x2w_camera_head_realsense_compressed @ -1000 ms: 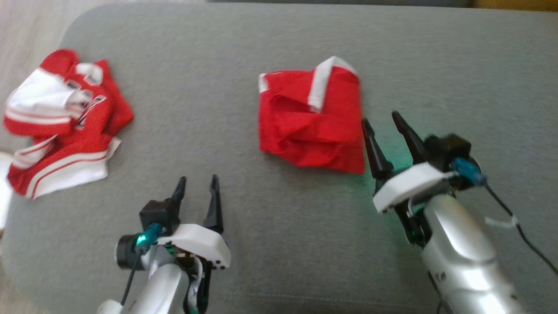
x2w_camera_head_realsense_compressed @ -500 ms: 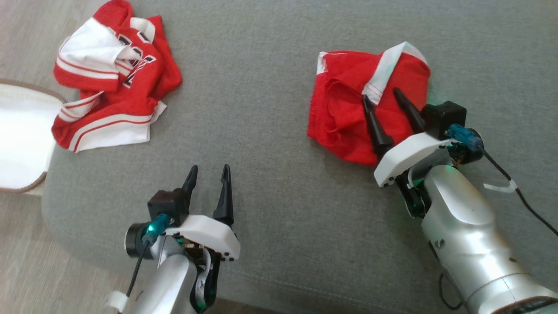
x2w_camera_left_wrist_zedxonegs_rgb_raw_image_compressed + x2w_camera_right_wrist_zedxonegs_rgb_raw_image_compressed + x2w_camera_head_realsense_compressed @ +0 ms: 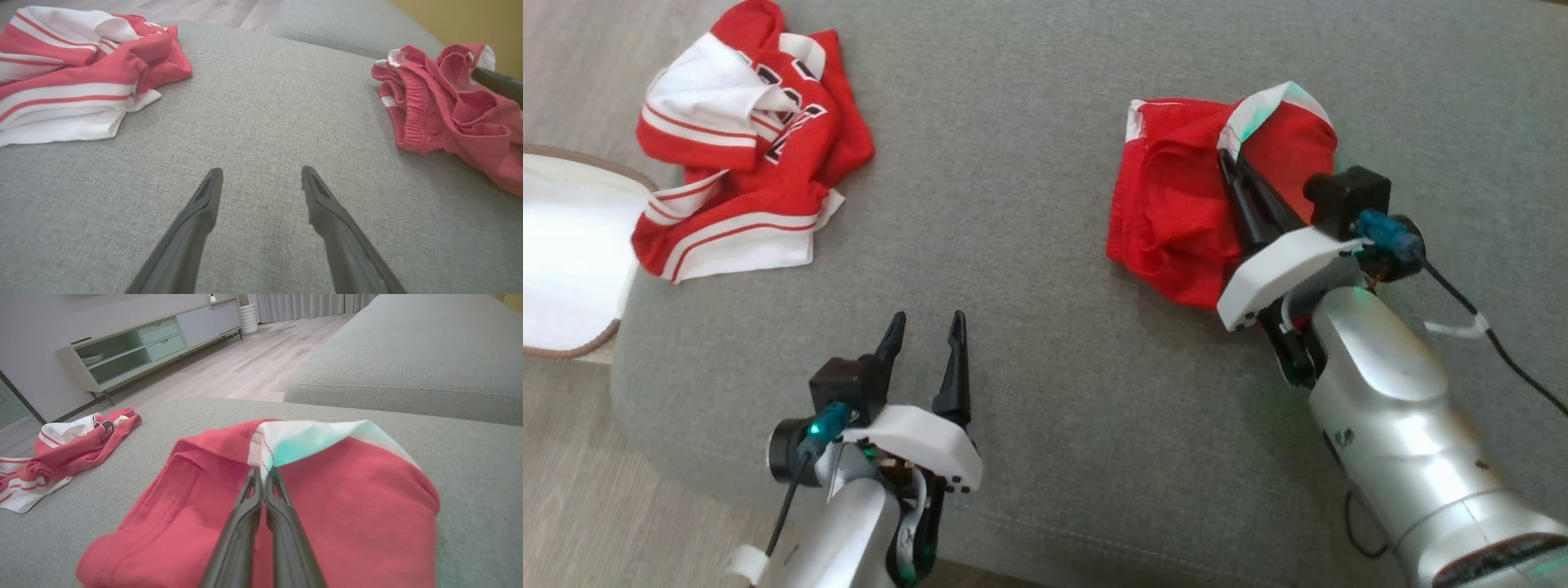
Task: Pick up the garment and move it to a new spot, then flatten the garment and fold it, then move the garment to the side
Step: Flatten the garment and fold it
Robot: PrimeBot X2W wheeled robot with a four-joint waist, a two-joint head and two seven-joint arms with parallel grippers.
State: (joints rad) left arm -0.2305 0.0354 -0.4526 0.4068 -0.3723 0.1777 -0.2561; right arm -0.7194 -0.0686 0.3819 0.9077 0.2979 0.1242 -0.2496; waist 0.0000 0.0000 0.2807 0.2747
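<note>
- The right gripper (image 3: 261, 472) was clenched, its two dark fingers pressed together on a fold of the red garment (image 3: 1168, 220) — just where the white trim band (image 3: 302, 441) meets the red cloth.
- The garment lay crumpled on the grey sofa cushion (image 3: 1029, 245), toward the robot's right; the cloth rose in a small ridge at the fingertips, and the rest of it rested on the cushion.
- The left gripper (image 3: 927, 320) was released, fingers spread and holding nothing; it sat over bare cushion near the front edge, well apart from both cloths.
- A red-and-white jersey (image 3: 735, 163) with dark lettering lay bunched at the cushion's far left corner, well apart from the garment.
- Beyond the cushion's left edge, a white thing with a brown rim (image 3: 564, 269) lay on the pale wood floor (image 3: 572, 523).
- In the right wrist view, a second grey cushion (image 3: 408, 367) stood beside the first; farther off — against the wall — was a low cabinet (image 3: 143, 347) with open shelves and drawers.
</note>
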